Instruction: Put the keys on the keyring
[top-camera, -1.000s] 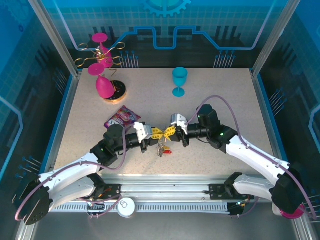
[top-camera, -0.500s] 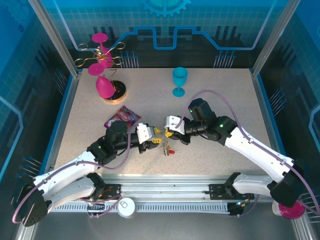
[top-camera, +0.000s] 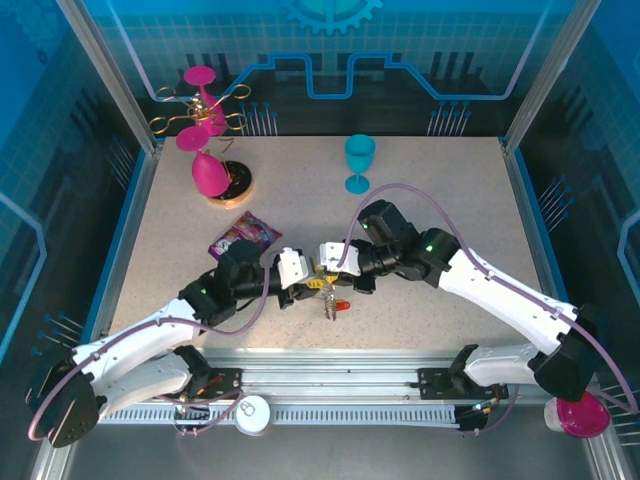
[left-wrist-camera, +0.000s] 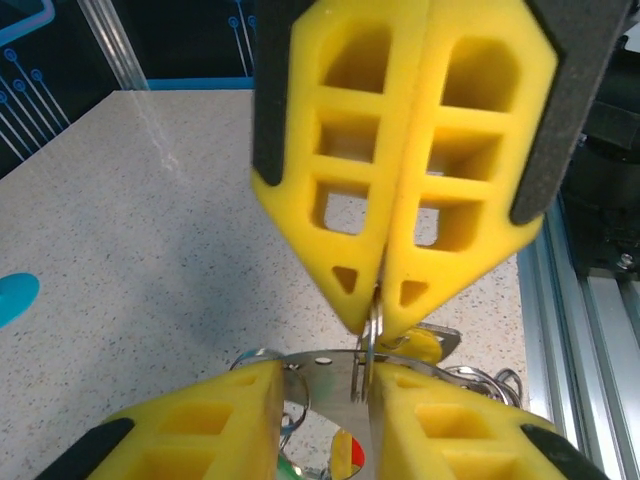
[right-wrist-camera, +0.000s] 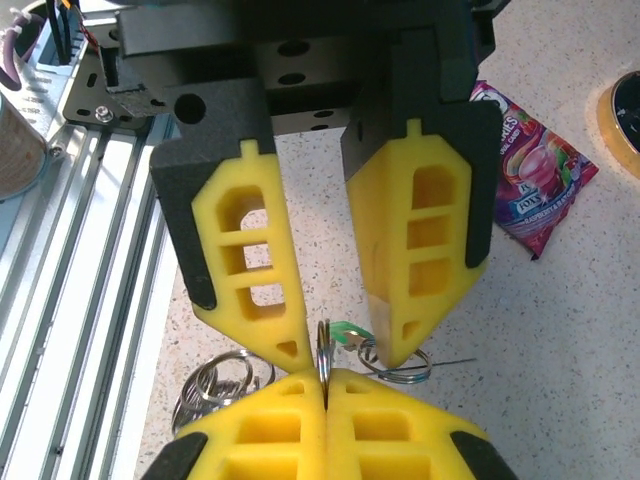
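**Steel loop in yellow foam: keyring braced for threading**

Clamped fully shut with the right gripper (right-wrist-camera: 325, 388) on a thin steel loop of the keyring (right-wrist-camera: 323, 352), edge-on in its grip. Probably held so to keep the loop upright and fixed for the other arm to work against.

Met tip to tip by the left gripper (right-wrist-camera: 345, 352), jaws parted and set either side of that loop. No firm hold on anything there, as far as can be told. Across the gap in the left wrist view, a flat silver plate with a hole, likely one of the keys (left-wrist-camera: 318, 362), touching the loop's lower end. Seemingly placed there to be nudged into the split of the loop, though too cramped to say whether started.

Beneath the grip, the green tag (right-wrist-camera: 345, 335) and a bunch of spare rings (right-wrist-camera: 215, 385), hanging well above the tabletop (top-camera: 420, 200), with the red clip (top-camera: 343, 305) just beside them. All of it close to the tabletop's front edge, about midway along and well above the surface, presumably to keep any dropped piece within reach.

Well apart from the work: goblet (top-camera: 359, 162) near the far edge, pouch (top-camera: 245, 235) left of centre.

Judged mid-threading. Calls for small, slow pushes, for fear of flicking the loop out of the foam.
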